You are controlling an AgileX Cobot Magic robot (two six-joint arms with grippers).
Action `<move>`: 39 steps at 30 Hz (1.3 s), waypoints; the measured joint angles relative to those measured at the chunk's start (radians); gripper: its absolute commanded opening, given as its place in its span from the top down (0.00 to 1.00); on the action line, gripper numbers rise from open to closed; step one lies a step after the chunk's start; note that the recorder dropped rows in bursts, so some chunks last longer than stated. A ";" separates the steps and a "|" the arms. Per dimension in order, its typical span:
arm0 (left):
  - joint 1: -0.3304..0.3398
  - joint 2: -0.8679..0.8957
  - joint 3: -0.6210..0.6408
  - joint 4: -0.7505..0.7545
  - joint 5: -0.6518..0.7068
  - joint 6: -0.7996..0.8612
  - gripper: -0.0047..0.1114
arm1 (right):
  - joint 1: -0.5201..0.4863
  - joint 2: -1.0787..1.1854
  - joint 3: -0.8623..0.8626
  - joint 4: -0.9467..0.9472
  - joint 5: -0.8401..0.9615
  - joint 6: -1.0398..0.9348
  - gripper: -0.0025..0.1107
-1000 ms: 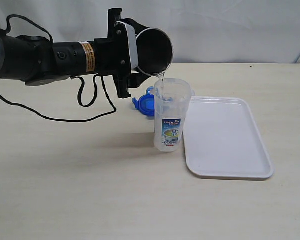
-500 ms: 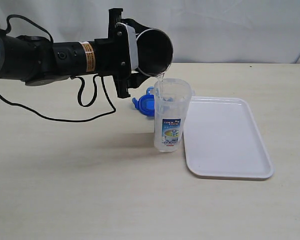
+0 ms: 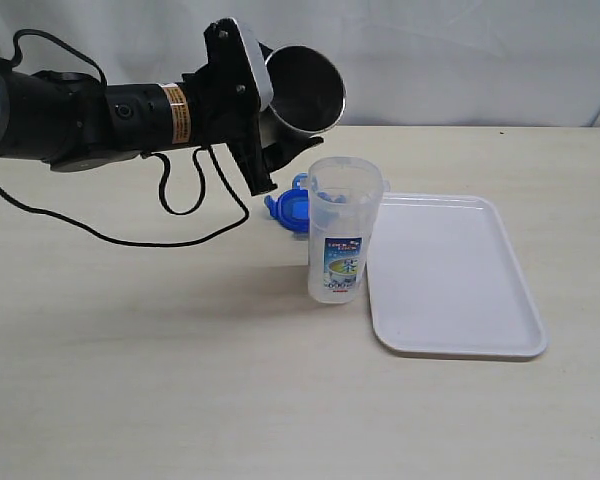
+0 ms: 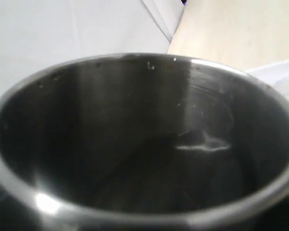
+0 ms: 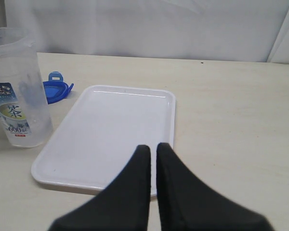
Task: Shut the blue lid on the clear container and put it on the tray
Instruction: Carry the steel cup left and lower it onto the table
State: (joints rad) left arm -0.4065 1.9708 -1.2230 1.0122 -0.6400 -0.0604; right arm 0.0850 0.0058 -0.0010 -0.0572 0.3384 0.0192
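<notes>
The clear container [image 3: 342, 230] stands open on the table with its blue-green label facing forward, just left of the white tray [image 3: 450, 275]. Behind it lies the blue lid [image 3: 290, 208], partly hidden by the container. My left gripper [image 3: 265, 110] is shut on a grey steel cup [image 3: 305, 90], held tilted above and behind the container's mouth. That cup [image 4: 144, 144] fills the left wrist view and hides the fingers. My right gripper [image 5: 153, 147] is shut and empty short of the tray [image 5: 111, 130], with the container [image 5: 17, 91] and lid [image 5: 55, 89] beyond.
A black cable [image 3: 130, 235] from the left arm trails over the table on the left. White cloth hangs behind the table. The right arm is outside the exterior view.
The left wrist has rolled back, lifting the steel cup's rim away from the container's mouth. The thin stream of water seen earlier has stopped.
</notes>
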 measured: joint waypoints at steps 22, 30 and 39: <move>0.104 0.135 -0.014 -0.342 -0.130 -0.355 0.96 | 0.000 0.000 0.000 0.000 0.000 0.000 0.94; 0.306 0.286 -0.151 -0.371 -0.124 -0.336 0.96 | 0.000 0.000 0.000 0.000 0.000 0.000 0.94; 0.421 0.458 -0.237 -0.435 -0.196 -0.334 0.96 | 0.000 0.000 0.000 0.000 0.000 0.000 0.94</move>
State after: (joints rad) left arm 0.0141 2.4287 -1.4602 0.5774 -0.8361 -0.3943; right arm 0.0850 0.0058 -0.0010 -0.0572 0.3384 0.0192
